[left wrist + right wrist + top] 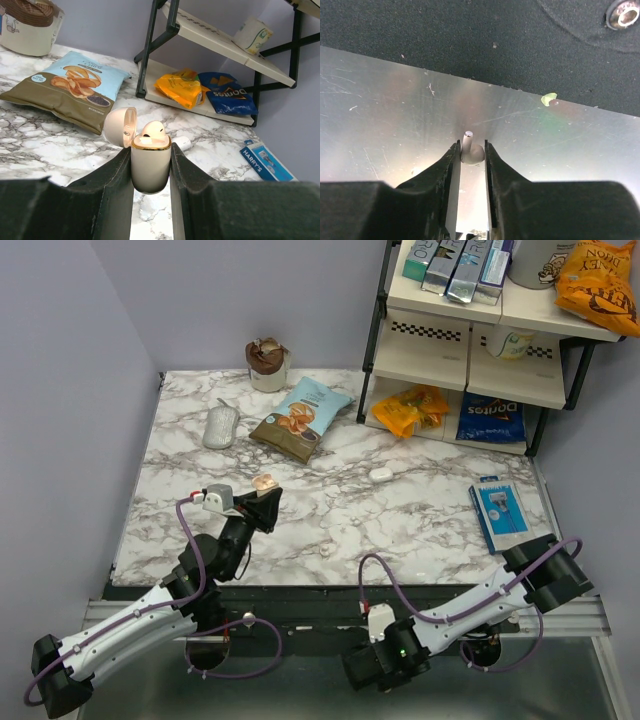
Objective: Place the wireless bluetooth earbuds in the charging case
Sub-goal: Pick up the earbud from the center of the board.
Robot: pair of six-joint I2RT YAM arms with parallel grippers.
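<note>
My left gripper (258, 498) is shut on the charging case (150, 165), a cream pebble with a gold rim, held upright above the marble near the left front. Its lid (120, 126) hangs open to the left, and one white earbud (153, 130) sits in it. The right arm reaches down below the table's near edge. There the right gripper (471, 152) is shut on a second white earbud (472, 153) at its fingertips, stem pointing away, over a scratched metal plate (395, 110). In the top view the right gripper (372, 668) is a dark shape and that earbud is hidden.
A small white oblong object (380, 474) lies mid-table, to the right of the case. A chip bag (300, 418), a grey mouse-like object (220, 426) and a cup (267, 364) lie at the back left. A blue razor pack (498, 508) is at the right, and a snack shelf (470, 350) at the back right.
</note>
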